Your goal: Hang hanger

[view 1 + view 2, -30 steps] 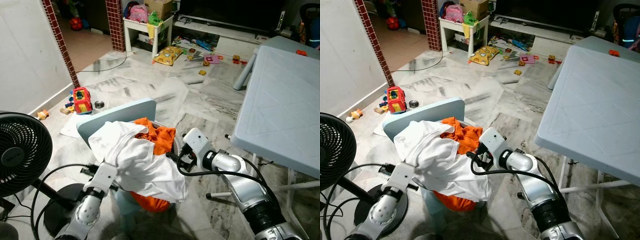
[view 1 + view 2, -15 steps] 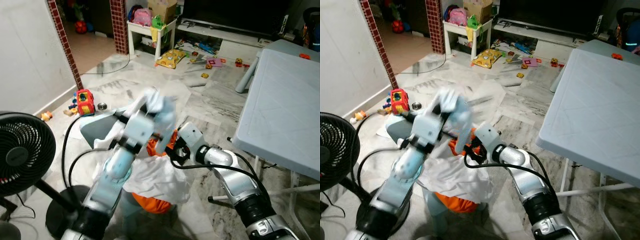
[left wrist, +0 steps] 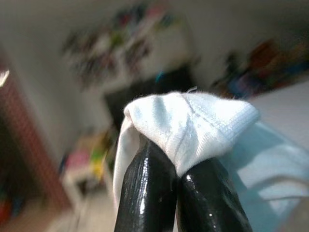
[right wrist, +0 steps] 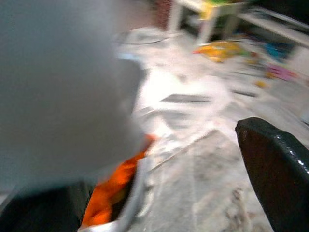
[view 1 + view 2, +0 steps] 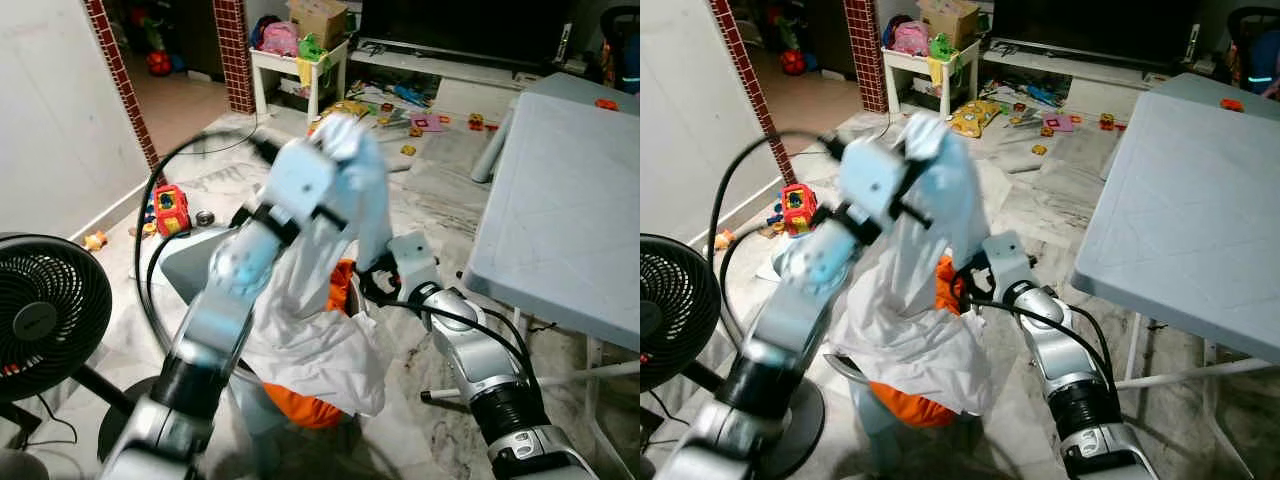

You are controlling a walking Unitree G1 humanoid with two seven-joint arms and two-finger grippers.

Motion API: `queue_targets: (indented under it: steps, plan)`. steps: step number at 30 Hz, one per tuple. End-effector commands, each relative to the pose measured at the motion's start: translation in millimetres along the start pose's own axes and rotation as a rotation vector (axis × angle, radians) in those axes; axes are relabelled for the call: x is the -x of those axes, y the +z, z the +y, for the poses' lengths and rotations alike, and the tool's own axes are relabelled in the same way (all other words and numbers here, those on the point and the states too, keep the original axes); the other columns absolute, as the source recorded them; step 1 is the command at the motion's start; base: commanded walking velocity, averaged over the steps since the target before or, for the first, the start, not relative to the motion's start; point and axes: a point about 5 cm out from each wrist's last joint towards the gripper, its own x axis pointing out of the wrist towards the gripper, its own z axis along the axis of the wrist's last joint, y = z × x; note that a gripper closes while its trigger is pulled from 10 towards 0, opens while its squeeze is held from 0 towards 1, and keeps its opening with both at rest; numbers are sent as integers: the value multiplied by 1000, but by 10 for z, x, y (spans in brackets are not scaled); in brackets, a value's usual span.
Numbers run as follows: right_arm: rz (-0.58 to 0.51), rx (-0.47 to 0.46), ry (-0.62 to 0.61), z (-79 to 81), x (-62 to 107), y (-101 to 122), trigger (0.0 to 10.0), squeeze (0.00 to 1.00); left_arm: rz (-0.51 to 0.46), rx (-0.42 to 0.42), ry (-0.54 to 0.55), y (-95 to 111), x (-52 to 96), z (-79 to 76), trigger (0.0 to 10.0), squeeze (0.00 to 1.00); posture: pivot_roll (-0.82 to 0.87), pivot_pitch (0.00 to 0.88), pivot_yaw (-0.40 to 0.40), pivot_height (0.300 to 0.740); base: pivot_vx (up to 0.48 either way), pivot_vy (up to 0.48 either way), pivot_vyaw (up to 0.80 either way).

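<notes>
You're standing on a marble floor (image 5: 300, 180) strewn with toys, a pale blue table (image 5: 560, 200) to your right and a black fan (image 5: 45, 305) to your left; in the left eye view your left gripper (image 5: 340, 125) is raised high with a white shirt (image 5: 320, 310) trailing down into a basket of orange clothes (image 5: 325, 285), and no hanger can be made out anywhere, so you have nothing yet to hang. In the right eye view your right gripper (image 5: 975, 270) sits low beside the basket, just behind the hanging cloth, where it could catch the hem and drag the basket over if you lift further. The left wrist view shows your fingertips (image 3: 149, 193) pressed together on a small fold of the white fabric; that thin pinch looks likely to slip under the shirt's weight. In the blurred right wrist view one black finger (image 4: 277, 169) stands well off to the side with floor between, so the jaws look spread; mind they don't snag the orange clothes
</notes>
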Motion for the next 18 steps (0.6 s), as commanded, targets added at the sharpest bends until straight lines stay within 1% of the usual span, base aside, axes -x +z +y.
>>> queue_targets:
  steps: [1,2,3,4,5,6,7,8,9,10,11,12,13,14,16,18]
  plan:
    - [-21,-37,-86,-134,36,30,10000,0,113,35,46,-174,189,15,0,0,9,0,1,740,0,0,0]
    - [-20,-42,-106,-171,51,20,10000,0,166,70,66,-257,306,-10,0,0,12,0,-7,740,0,0,0]
    - [-20,-43,-133,-227,77,10,10000,0,249,131,82,-372,498,-65,1216,0,19,0,-20,740,0,0,0]
    - [-20,-43,-133,-227,77,10,10000,0,249,131,82,-372,498,-65,1216,0,19,0,-20,740,0,0,0]
    - [-21,-33,-143,-260,95,9,10000,0,312,168,89,-451,645,-106,2745,0,26,0,-32,740,0,0,0]
    - [-21,-31,-141,-269,100,9,10000,0,339,178,130,-491,718,-86,3647,0,27,0,-34,740,0,0,0]
    - [-19,-31,-137,-272,101,9,10000,0,372,186,177,-543,797,-45,3647,0,29,0,-39,740,0,0,0]
    - [-19,-31,-137,-272,101,9,10000,0,372,186,177,-543,797,-45,3647,0,29,0,-39,740,0,0,0]
    - [-15,-30,-127,-269,95,11,10000,0,439,206,245,-633,930,16,6431,0,35,2,-50,740,0,0,0]
    - [-15,-30,-122,-263,88,17,10000,0,484,212,273,-686,1001,52,6431,0,36,4,-53,740,0,0,0]
    - [-15,-31,-117,-258,83,24,10000,0,522,212,291,-727,1052,73,6902,0,42,11,-58,740,0,0,0]
    - [-16,-33,-117,-256,80,29,10000,0,549,211,302,-741,1090,83,6902,0,42,11,-58,740,0,0,0]
    - [-20,-36,-103,-223,62,47,10000,0,576,227,330,-761,1131,122,10000,0,44,13,-60,740,0,0,0]
    - [-20,-36,-103,-223,62,47,10000,0,576,227,330,-761,1131,122,10000,0,44,13,-60,740,0,0,0]
    - [-19,-34,-85,-186,46,62,10000,0,635,240,334,-782,1164,137,10000,0,39,21,-58,740,0,0,0]
    - [-18,-34,-82,-180,46,63,10000,0,645,244,332,-784,1169,133,10000,0,39,21,-58,740,0,0,0]
